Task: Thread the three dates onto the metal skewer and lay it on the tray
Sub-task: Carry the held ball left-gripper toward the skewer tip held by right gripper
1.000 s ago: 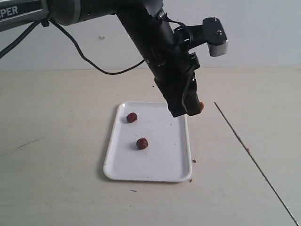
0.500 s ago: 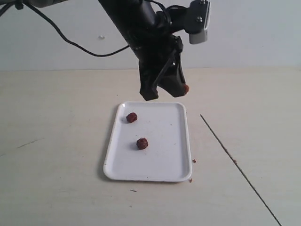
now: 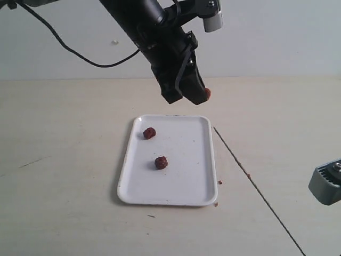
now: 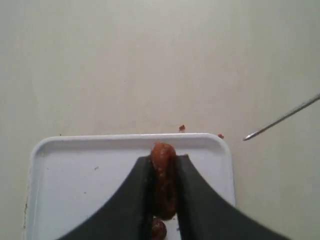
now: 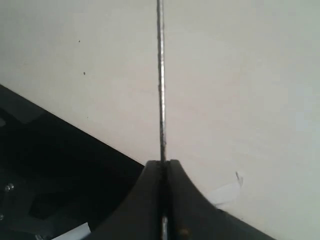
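My left gripper [image 3: 201, 97] hangs above the far edge of the white tray [image 3: 176, 198], shut on one red-brown date [image 3: 207, 94]. In the left wrist view that date [image 4: 164, 172] is squeezed between the dark fingers [image 4: 131, 200], over the tray's rim [image 4: 100, 138]. Two more dates [image 3: 149, 133] [image 3: 161, 162] lie on the tray. My right gripper [image 5: 163, 164] is shut on the metal skewer [image 5: 161, 75]. The skewer [image 3: 250, 178] slants over the table right of the tray, its tip [image 4: 247, 137] pointing at the tray's far right corner.
Small brown crumbs [image 3: 219, 182] lie by the tray's right edge and in front of its near edge. A grey part of the right arm [image 3: 326, 184] shows at the right edge. The table's edge and dark floor [image 5: 45, 170] sit beside the right gripper.
The left gripper has lifted and drawn back-left off the tray's right side, still holding the date. The skewer has slid left toward the tray, and the right arm's grey part has entered view.
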Robot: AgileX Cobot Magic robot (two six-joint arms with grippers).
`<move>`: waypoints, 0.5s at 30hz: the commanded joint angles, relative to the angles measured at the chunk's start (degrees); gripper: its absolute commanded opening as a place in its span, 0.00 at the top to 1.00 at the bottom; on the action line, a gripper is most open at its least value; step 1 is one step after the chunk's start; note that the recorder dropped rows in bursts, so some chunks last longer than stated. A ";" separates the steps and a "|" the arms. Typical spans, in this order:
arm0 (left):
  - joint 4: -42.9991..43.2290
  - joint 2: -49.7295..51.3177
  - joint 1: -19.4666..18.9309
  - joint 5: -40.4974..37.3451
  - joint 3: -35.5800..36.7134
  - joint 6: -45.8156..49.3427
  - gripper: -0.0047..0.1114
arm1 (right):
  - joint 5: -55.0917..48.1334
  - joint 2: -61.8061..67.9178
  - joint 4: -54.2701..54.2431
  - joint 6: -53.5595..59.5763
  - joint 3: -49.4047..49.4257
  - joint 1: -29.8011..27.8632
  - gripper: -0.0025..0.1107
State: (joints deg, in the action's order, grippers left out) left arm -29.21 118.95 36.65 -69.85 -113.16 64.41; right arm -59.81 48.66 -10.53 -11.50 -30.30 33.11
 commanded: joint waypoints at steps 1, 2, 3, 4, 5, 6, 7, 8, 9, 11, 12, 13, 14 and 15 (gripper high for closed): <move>0.87 1.26 -0.14 -0.11 -0.33 -1.69 0.96 | 1.79 0.10 0.11 -0.55 0.21 -0.24 0.98; 1.55 1.80 -0.14 -0.11 -0.33 -1.69 0.96 | 1.94 0.10 0.35 -0.85 0.21 -0.24 0.98; 1.67 2.37 -0.14 -0.11 -0.33 -1.79 0.96 | 2.37 0.10 0.38 -1.51 0.21 -0.24 0.98; 1.67 3.11 -0.14 -0.11 -0.33 -1.79 0.96 | 2.80 0.10 0.47 -1.96 0.21 -0.24 0.98; 1.67 3.62 -0.14 -0.11 -0.33 -1.79 0.96 | 2.80 0.10 0.47 -1.96 0.21 -0.24 0.98; 1.67 3.86 -0.14 -0.11 -0.33 -1.79 0.96 | 2.81 0.10 0.47 -2.06 0.21 -0.24 0.98; 1.67 4.30 -0.14 -0.11 -0.33 -1.79 0.96 | 2.81 0.10 0.47 -2.20 0.21 -0.24 0.98; 1.82 4.54 -0.14 -0.11 -0.33 -1.79 0.96 | 2.81 0.10 0.47 -2.20 0.21 -0.24 0.98; 2.34 4.69 -0.14 -0.11 -0.33 -1.67 0.96 | 2.81 0.10 0.37 -2.21 0.21 -0.24 0.98; 3.07 4.93 -0.14 -0.11 -0.33 -1.49 0.96 | 2.81 0.10 0.25 -2.21 0.21 -0.24 0.98; 3.19 5.04 -0.14 -0.11 -0.33 -1.49 0.96 | 2.81 0.10 0.12 -2.21 0.21 -0.24 0.98; 3.59 5.04 -0.14 -0.11 -0.33 -1.49 0.96 | 2.81 0.10 0.03 -2.21 0.21 -0.24 0.98; 3.86 5.04 -0.14 -0.11 -0.33 -1.49 0.96 | 2.81 0.10 0.04 -2.47 0.21 -0.24 0.98; 4.27 5.04 -0.14 -0.11 -0.33 -1.49 0.96 | 2.81 0.10 0.04 -2.61 0.21 -0.24 0.98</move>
State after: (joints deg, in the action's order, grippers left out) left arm -25.53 124.11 36.65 -69.94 -113.16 63.22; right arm -57.65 48.66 -10.53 -13.88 -30.30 33.11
